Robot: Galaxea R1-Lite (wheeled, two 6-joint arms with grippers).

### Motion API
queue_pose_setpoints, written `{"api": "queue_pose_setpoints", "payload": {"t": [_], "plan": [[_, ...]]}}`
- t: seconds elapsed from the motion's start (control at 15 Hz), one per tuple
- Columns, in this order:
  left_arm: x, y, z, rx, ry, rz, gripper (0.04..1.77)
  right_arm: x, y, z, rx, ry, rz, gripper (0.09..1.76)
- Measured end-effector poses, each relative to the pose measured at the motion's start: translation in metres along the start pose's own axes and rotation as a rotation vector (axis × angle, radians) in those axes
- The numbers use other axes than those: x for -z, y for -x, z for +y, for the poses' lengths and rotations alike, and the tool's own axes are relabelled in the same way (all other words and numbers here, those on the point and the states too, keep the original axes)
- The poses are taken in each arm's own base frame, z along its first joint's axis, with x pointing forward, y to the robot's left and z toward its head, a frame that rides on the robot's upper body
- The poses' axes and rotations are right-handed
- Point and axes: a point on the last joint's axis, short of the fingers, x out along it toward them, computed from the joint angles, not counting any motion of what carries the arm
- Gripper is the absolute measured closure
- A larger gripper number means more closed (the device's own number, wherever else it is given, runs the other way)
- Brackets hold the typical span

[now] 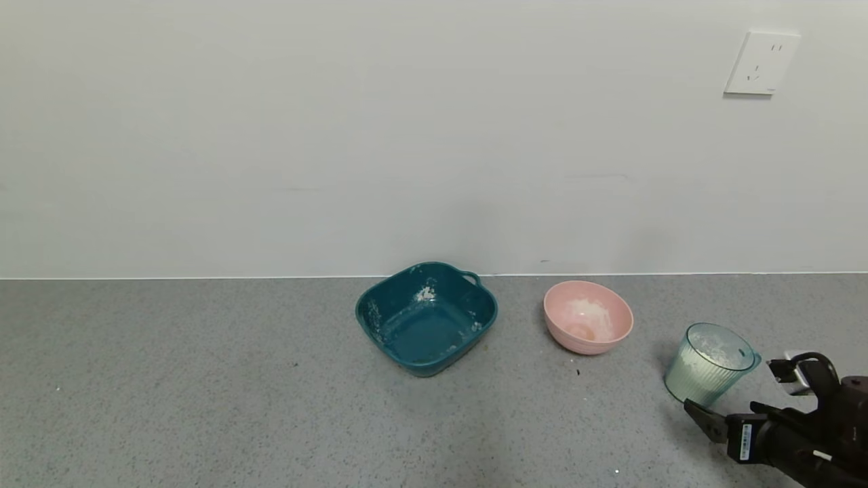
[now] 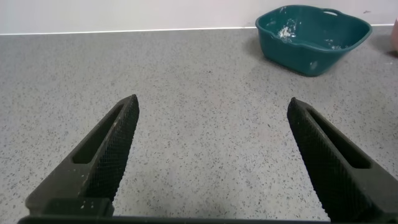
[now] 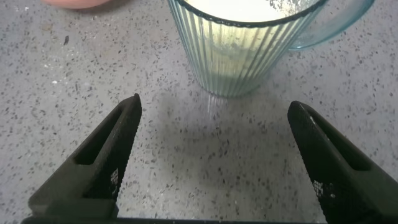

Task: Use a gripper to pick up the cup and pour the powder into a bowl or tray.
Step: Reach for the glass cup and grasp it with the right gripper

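The ribbed pale green-blue cup (image 1: 706, 369) stands upright on the grey counter at the right, with white powder (image 1: 711, 354) inside. My right gripper (image 1: 742, 393) is open just in front of it, low over the counter, touching nothing. In the right wrist view the cup (image 3: 245, 53) stands a little beyond the open gripper (image 3: 214, 104), outside the jaws. The pink bowl (image 1: 588, 317), with powder residue, sits to the cup's left. My left gripper (image 2: 212, 101) is open and empty over bare counter; it is out of the head view.
A dark teal basin (image 1: 426, 317) with powder smears stands left of the pink bowl; it also shows in the left wrist view (image 2: 311, 34). A white wall runs along the counter's back edge, with an outlet (image 1: 761, 62) at the upper right.
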Motion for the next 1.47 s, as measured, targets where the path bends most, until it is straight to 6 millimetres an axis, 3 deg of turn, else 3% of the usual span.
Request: {"api": "queue_pose_setpoints", "payload": {"t": [0.53,1.47], "plan": [[0.000,0.000,0.000,0.000,0.000,0.000,0.09,0.006,-0.029,-0.004,0.012,0.034,-0.035,0.14],[0.000,0.000,0.000,0.000,0.000,0.000,0.09,-0.014,-0.048,-0.010,0.031,0.063,-0.137,0.14]]}}
